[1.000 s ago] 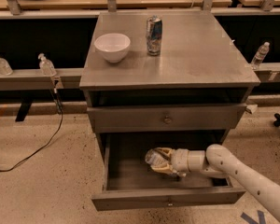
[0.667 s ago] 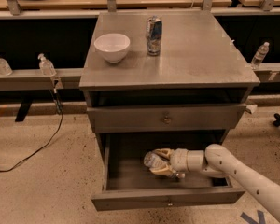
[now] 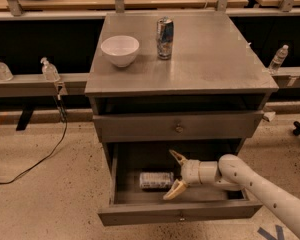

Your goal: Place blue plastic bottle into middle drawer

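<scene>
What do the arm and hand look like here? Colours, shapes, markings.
The arm is off-white, with smooth rounded tubular links, a bulbous joint and small dark dots along the forearm; no loose cables show. The hand, inside the middle drawer, has a white cylindrical wrist and two curved tan fingers.

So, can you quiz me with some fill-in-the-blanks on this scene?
The bottle lies on its ___ in the drawer.
The claw, inside the drawer just right of the bottle, is wide ___.
On the cabinet, a can stands beside a white ___.
Missing: side; open; bowl.
</scene>
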Tool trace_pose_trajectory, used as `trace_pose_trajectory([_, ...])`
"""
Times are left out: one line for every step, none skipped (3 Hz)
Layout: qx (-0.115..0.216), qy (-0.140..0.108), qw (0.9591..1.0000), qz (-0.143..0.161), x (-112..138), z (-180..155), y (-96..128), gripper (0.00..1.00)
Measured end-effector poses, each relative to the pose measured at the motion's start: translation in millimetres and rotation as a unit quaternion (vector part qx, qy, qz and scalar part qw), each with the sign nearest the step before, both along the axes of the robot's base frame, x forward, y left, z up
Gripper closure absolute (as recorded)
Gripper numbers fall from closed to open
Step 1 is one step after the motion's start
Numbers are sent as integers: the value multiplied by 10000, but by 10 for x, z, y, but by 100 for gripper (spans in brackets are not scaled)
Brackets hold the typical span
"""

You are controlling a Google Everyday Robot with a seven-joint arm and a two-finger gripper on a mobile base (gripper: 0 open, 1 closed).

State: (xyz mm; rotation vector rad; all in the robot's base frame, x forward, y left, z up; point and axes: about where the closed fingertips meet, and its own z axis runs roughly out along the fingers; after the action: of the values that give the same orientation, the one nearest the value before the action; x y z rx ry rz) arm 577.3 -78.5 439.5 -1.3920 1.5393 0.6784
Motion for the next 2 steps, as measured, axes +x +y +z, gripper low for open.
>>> trace_pose_trajectory([0,0,10000,1,0,0,1,0])
trace_pose_trajectory([-2,-62,10000,34,-76,119,37,0])
